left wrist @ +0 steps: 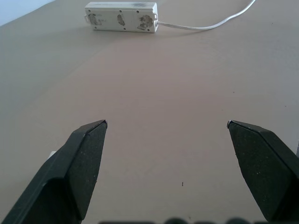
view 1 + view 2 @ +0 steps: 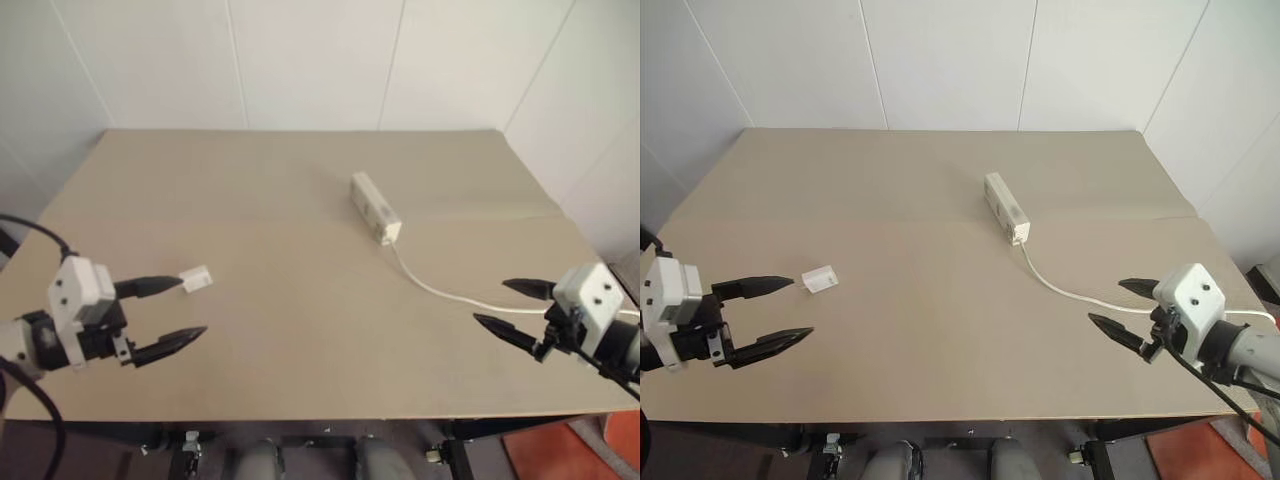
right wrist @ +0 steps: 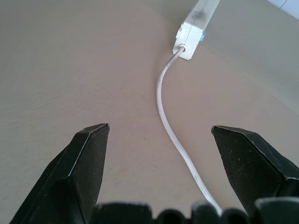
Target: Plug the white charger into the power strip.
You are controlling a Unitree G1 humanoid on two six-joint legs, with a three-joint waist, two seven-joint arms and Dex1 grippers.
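- Overhead, a tan desk [image 2: 300,330] stands against white wall panels [image 2: 310,60], seen from the robot's head.
- On the far half of the desk, slightly right of centre, lies the power strip [image 2: 375,207], a long white bar set at an angle.
- From the strip's near end a white cord [image 2: 440,292] curves across the desk toward the right edge.
- Lying apart from the strip on the left side of the desk is the white charger [image 2: 197,278], a small boxy plug; it is not plugged in.
- Near the desk's left edge, the left hand [image 2: 183,309] is above the surface with its two black fingers spread wide and nothing between them. The upper fingertip sits just beside the charger; I cannot tell whether they touch.
- At the right edge, the right hand [image 2: 491,305] is likewise spread wide and empty, pointing inward over the desk. The cord runs beneath it, passing between its fingers in the wrist view.
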